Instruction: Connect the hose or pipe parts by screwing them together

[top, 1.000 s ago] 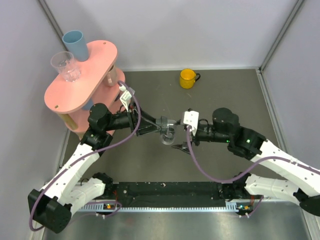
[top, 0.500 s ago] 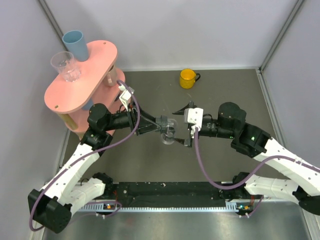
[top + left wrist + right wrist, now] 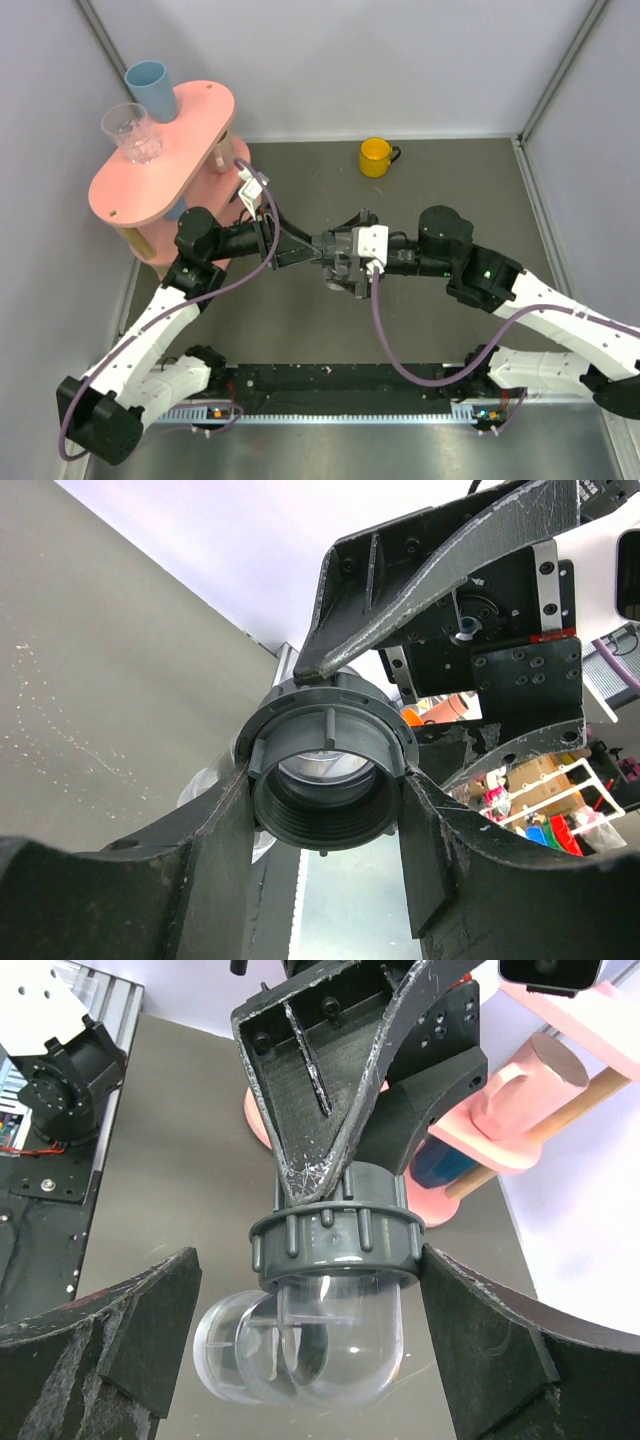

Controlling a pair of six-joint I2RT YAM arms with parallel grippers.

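The pipe parts are joined as one piece: a dark grey ribbed nut (image 3: 330, 1250) with a clear plastic elbow (image 3: 330, 1340) hanging below it, held above the table (image 3: 300, 320). My left gripper (image 3: 328, 815) is shut on the nut (image 3: 330, 730), one finger on each side of the threaded ring. In the top view that gripper (image 3: 328, 250) reaches in from the left. My right gripper (image 3: 312, 1305) is open and straddles the nut from the other side. Its left finger stands clear; its right finger is at the nut's flange. From above, the right gripper (image 3: 347, 258) meets the fitting (image 3: 335, 272).
A yellow mug (image 3: 375, 156) stands at the back of the table. A pink three-level stand (image 3: 160, 165) at the back left carries a blue cup (image 3: 150, 88) and a clear cup (image 3: 130, 132). A black rail (image 3: 330, 380) runs along the near edge.
My right gripper has swung left and turned, coming from beside the fitting to straddle it, and its jaws have narrowed a little. The left gripper and the fitting have stayed put.
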